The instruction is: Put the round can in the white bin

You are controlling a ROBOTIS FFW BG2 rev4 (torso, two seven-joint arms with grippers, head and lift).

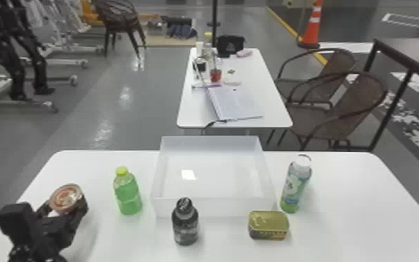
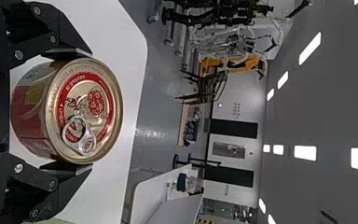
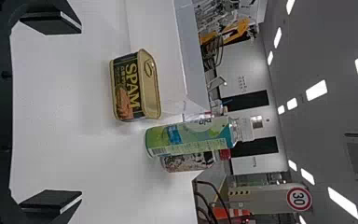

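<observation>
In the head view my left gripper (image 1: 66,209) is at the table's left side, with the round can (image 1: 66,198) between its fingers. The left wrist view shows that gripper (image 2: 70,111) shut on the can (image 2: 86,112), one pad against either side, the ring-pull lid facing outward. The white bin (image 1: 215,206) stands at the table's middle, to the right of the can and apart from it. In the right wrist view my right gripper (image 3: 51,112) is open, with nothing between its fingers.
A green bottle (image 1: 128,195) stands between the can and the bin. A dark bottle (image 1: 185,224) is before the bin's front wall. A rectangular tin (image 1: 268,225) and a labelled bottle (image 1: 295,184) stand at the bin's right.
</observation>
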